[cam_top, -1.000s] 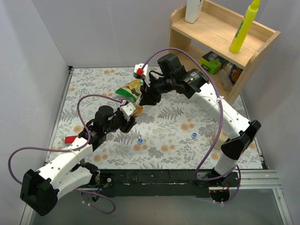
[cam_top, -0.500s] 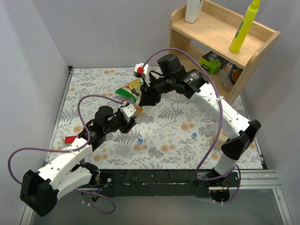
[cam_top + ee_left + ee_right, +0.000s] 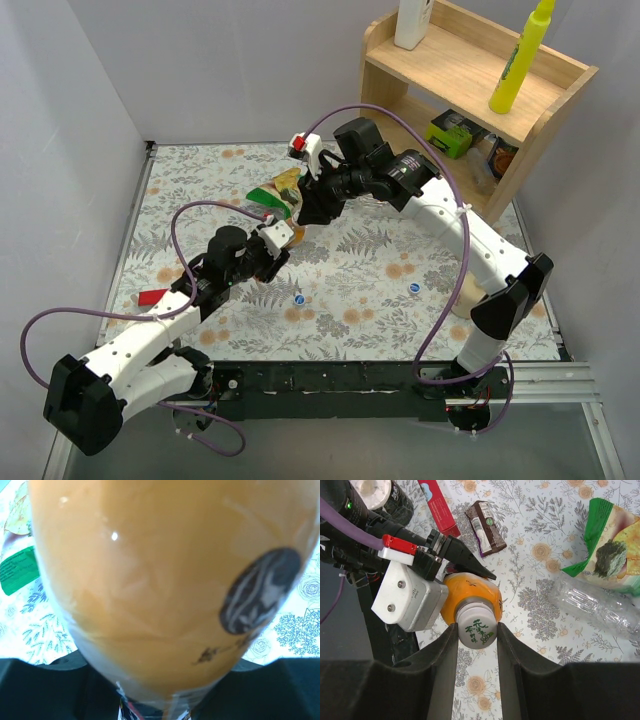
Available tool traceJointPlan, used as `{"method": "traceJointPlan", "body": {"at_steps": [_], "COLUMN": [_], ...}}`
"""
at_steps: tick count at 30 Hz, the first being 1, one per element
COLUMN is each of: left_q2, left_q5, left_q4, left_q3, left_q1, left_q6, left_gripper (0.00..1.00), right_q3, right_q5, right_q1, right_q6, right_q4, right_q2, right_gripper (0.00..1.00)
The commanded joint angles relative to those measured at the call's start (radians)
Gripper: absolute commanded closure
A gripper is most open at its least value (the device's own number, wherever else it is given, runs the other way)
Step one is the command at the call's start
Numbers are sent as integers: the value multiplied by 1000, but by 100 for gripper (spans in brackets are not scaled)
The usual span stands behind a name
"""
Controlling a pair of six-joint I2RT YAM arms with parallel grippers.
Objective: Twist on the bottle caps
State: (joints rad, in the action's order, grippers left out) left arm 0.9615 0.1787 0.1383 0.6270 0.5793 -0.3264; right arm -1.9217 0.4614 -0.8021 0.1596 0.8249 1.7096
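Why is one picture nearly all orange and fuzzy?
Left wrist view: the orange bottle sits very close to the lens, out of focus, with small glare spots. Right wrist view: sharp on its whitish cap. Top view: evenly lit, sharp.

right gripper (image 3: 305, 211) with cap (image 3: 476, 626): edged slightly up-table, wrist turned a touch | red tab (image 3: 298, 143): now higher in the top view | left gripper (image 3: 281, 240) with bottle (image 3: 291, 233): crept sideways and down a little | left arm (image 3: 150, 335): forearm shifted slightly right | left cable (image 3: 205, 205): loop reshaped slightly
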Motion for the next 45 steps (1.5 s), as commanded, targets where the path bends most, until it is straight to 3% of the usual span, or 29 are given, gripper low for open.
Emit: {"method": "traceJointPlan", "body": {"at_steps": [1,11,15,20,23,24,30,37,41,45], "left_q2": [-44,-43,-50,-43,-37,-35,-33,-43,-40,-12], "left_q5": [48,74,84,97,93,93,104,159,246,335], "left_q4": [-272,-237,-217,-197,-190,-190,-189,-106,-19,104], "left_q3": [39,-4,-23,-42,-44,-50,-65,-66,-44,0], "left_q1": [21,21,22,21,21,21,21,19,19,19], "left_q6": [-31,-16,-17,-10,-5,-5,-19,27,108,200], "left_gripper": [100,100,100,100,100,100,100,100,100,100], "right_q3": [36,-2,-7,-17,-30,-37,-62,-54,103,216], "right_q5": [-38,-66,-64,-55,-64,-63,-23,36,5,-29], "right_q1": [-16,-16,-14,-16,-16,-16,-16,6,14,14], "right_q6": [-31,6,14,37,41,50,75,326,539,636], "right_q4": [88,89,91,86,85,85,102,249,263,235], "right_q2": [67,71,62,58,59,58,45,-39,-158,-261], "right_gripper": [88,73,61,54,44,35,10,8,8,8]}}
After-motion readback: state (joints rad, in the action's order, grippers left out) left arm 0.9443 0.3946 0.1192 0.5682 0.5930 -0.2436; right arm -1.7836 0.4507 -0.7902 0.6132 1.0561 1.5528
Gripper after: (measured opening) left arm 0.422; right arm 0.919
